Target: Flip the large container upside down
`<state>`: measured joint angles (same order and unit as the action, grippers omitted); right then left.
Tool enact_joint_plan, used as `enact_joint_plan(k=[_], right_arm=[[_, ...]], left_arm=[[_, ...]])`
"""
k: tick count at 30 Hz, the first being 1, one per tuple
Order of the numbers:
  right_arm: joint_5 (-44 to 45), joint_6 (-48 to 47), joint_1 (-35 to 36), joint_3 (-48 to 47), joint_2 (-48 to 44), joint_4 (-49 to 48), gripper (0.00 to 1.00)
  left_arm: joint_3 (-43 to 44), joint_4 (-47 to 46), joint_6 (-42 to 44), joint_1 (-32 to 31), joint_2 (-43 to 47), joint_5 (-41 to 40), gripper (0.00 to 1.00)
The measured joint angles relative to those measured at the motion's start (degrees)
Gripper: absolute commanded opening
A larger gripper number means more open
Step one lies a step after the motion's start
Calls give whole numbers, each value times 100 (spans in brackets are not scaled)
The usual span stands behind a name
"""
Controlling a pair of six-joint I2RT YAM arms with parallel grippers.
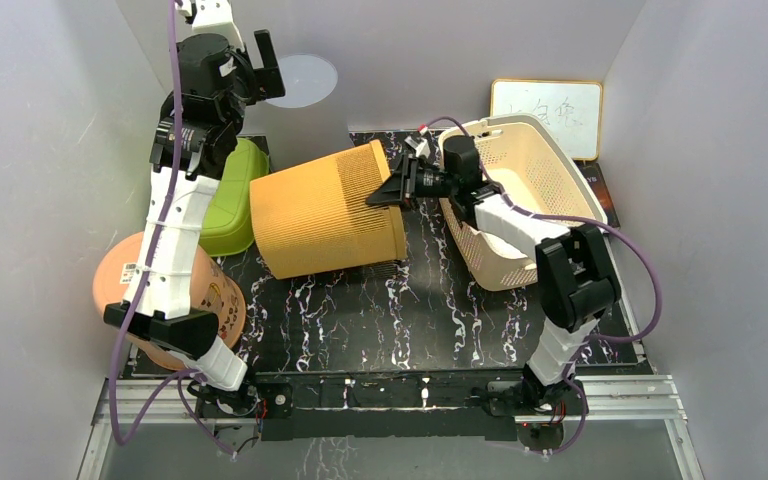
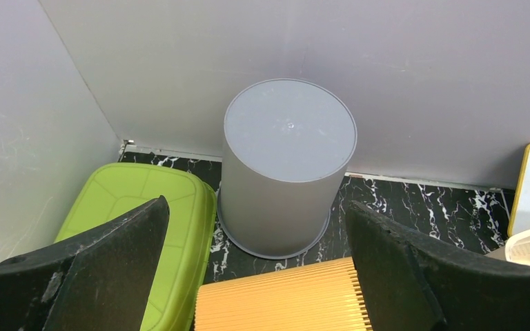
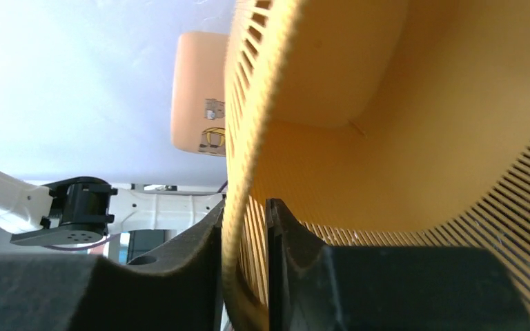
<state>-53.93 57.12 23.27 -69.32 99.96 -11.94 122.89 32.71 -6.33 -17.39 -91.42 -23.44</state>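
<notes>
Our left hand [image 2: 255, 210] hangs high at the back, fingers spread wide with nothing between them. Directly below it a grey bucket [image 2: 288, 138] stands bottom-up, and a green tub [image 2: 138, 200] lies below and to that hand's left. Further right, the large orange slatted container [image 1: 320, 210] lies on its side on the desk [image 1: 360, 310], with its base toward the left hand and its mouth toward our right hand [image 1: 388, 190]. That hand straddles the rim, one finger inside the wall and one outside, both close against it. We cannot tell whether it pinches the wall or merely flanks it. Beyond the right hand sits a cream basket [image 1: 545, 150]. We judge the turn about half done: the container is tipped over, and its mouth has yet to go down onto the desk.
</notes>
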Motion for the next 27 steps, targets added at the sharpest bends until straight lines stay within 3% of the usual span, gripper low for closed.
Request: enact_joint_plan(k=[3,8,18,27], right_arm=[[-118,313,157,-278,254,-476,0],[-109,1244,459,-306,516,-1749,0],[208,4325,863,92,1119,-5643,0],[527,5108,1257,245,1429,-7051,0]], left_arm=[[-2,11,42,-2,0,-28,98],[0,13,111,-13,0,-118,98],[48,13,197,-109,0,-186,98],[282,11,299,-254,0,-321,98]])
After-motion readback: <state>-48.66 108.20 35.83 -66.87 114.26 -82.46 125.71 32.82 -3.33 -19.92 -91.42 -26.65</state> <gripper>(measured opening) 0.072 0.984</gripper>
